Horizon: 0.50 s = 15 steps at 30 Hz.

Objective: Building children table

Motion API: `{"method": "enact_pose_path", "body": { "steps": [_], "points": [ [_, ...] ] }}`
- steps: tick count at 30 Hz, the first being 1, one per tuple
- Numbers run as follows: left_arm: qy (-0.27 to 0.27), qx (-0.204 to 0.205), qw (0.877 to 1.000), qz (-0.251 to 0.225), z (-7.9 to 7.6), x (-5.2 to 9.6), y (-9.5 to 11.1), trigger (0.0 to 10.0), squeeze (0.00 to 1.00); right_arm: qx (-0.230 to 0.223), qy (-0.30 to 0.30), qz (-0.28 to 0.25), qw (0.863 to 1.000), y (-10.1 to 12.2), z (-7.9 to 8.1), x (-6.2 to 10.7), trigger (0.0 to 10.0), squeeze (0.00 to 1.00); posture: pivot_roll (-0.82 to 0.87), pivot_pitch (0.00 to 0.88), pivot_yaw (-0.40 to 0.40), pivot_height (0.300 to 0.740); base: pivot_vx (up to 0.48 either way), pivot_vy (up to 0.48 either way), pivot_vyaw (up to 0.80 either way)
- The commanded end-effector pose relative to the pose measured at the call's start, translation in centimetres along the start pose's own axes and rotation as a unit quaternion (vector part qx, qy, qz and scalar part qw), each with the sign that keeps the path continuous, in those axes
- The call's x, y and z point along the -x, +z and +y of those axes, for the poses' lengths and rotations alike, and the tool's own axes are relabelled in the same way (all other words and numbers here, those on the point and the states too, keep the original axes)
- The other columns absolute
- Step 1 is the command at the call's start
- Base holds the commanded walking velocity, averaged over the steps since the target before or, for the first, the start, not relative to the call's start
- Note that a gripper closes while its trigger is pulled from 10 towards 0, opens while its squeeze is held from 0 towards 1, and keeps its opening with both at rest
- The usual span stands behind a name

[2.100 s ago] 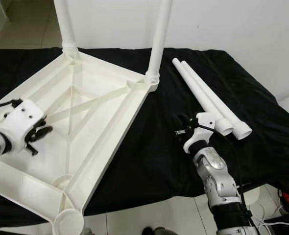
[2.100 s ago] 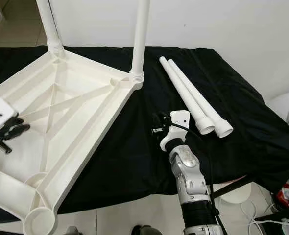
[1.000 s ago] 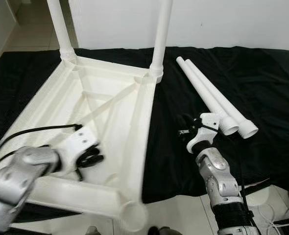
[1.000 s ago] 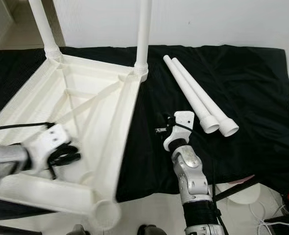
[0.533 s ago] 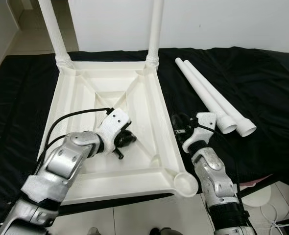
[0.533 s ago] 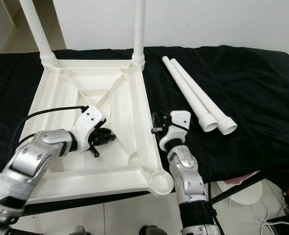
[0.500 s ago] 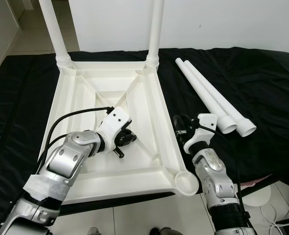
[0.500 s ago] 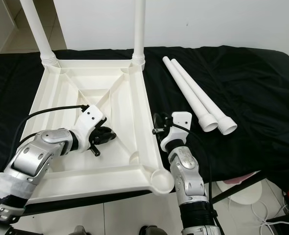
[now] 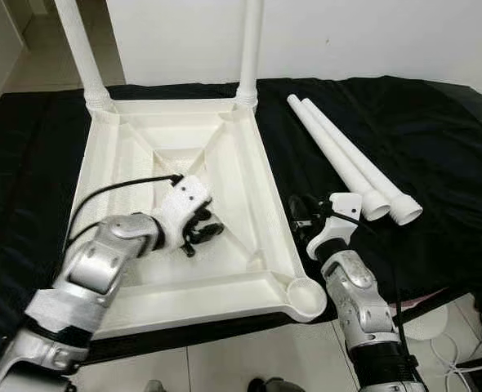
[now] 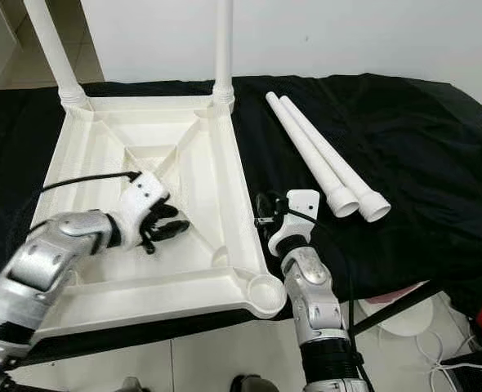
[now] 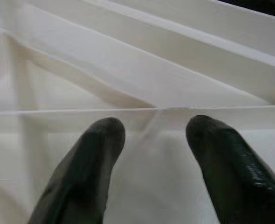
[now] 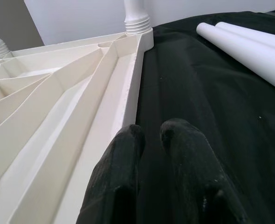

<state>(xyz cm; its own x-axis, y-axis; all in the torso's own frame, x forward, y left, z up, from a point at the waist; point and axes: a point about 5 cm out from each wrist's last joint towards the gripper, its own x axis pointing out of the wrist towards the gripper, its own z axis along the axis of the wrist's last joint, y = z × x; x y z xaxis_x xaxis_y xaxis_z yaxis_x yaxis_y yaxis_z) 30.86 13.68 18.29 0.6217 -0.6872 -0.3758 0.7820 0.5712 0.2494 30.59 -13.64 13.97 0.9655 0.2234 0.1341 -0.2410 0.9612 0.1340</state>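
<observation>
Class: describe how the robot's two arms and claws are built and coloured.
Both arms have jointed silver shells. Each wrist carries a white block, and each claw, left claw and right claw, has two rounded black fingers. A thin black cable loops along the left arm.

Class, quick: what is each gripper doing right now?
Left gripper: open, empty, over the table top underside.
Right gripper: shut, empty.
</observation>
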Motion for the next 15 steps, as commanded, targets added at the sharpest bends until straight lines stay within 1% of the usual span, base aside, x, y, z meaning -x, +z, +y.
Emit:
{"method": "enact_pose_path", "body": {
  "steps": [1, 3, 5, 7, 8, 9, 13, 14, 15],
  "points": [
    [-0.017, -0.015, 1.000, -0.011, 0.1, 0.9, 0.2, 10.0, 1.00, 0.001, 0.002, 0.008, 1.000, -0.5, 0.1, 0.1, 10.0, 0.00, 0.05, 0.072, -0.026, 0.740, 0.000, 0.000, 0.00],
    [-0.017, -0.015, 1.000, -0.011, 0.1, 0.9, 0.2, 10.0, 1.00, 0.001, 0.002, 0.008, 1.000, -0.5, 0.1, 0.1, 10.0, 0.00, 0.05, 0.072, -0.026, 0.740, 0.000, 0.000, 0.00],
    [-0.005, -0.022, 1.000, -0.016, 0.6, 1.1, 0.3, 10.0, 1.00, 0.003, 0.007, 0.009, 1.000, -0.4, 0.2, -0.1, 10.0, 0.00, 0.05, 0.065, -0.030, 0.740, 0.000, 0.000, 0.00],
    [-0.005, -0.024, 1.000, -0.017, 0.6, 1.0, 0.3, 10.0, 1.00, 0.004, 0.009, 0.009, 1.000, -0.4, 0.2, -0.2, 10.0, 0.00, 0.05, 0.063, -0.031, 0.740, 0.000, 0.000, 0.00],
    [-0.006, -0.033, 0.999, -0.010, 0.5, 0.8, 0.1, 10.0, 1.00, 0.005, 0.012, 0.008, 1.000, -0.4, 0.2, -0.3, 10.0, 0.00, 0.05, 0.057, -0.035, 0.740, 0.000, 0.000, 0.00],
    [-0.010, -0.043, 0.999, -0.001, 0.3, 0.6, -0.2, 10.0, 0.57, 0.006, 0.014, 0.009, 1.000, -0.4, 0.2, -0.3, 10.0, 0.00, 0.05, 0.055, -0.037, 0.740, 0.000, 0.000, 0.00],
    [-0.013, -0.049, 0.999, 0.004, 0.1, 0.4, -0.4, 10.0, 0.57, 0.007, 0.015, 0.009, 1.000, -0.4, 0.2, -0.3, 10.0, 0.00, 0.05, 0.055, -0.037, 0.740, 0.000, 0.000, 0.00],
    [-0.013, -0.055, 0.998, 0.011, 0.0, 0.3, -0.7, 10.0, 0.00, 0.008, 0.016, 0.009, 1.000, -0.3, 0.1, -0.4, 10.0, 0.00, 0.05, 0.053, -0.038, 0.740, 0.000, 0.000, 0.00],
    [-0.013, -0.055, 0.998, 0.011, 0.0, 0.3, -0.7, 10.0, 0.00, 0.008, 0.016, 0.009, 1.000, -0.3, 0.1, -0.4, 10.0, 0.00, 0.05, 0.053, -0.038, 0.740, 0.000, 0.000, 0.00]
  ]
}}
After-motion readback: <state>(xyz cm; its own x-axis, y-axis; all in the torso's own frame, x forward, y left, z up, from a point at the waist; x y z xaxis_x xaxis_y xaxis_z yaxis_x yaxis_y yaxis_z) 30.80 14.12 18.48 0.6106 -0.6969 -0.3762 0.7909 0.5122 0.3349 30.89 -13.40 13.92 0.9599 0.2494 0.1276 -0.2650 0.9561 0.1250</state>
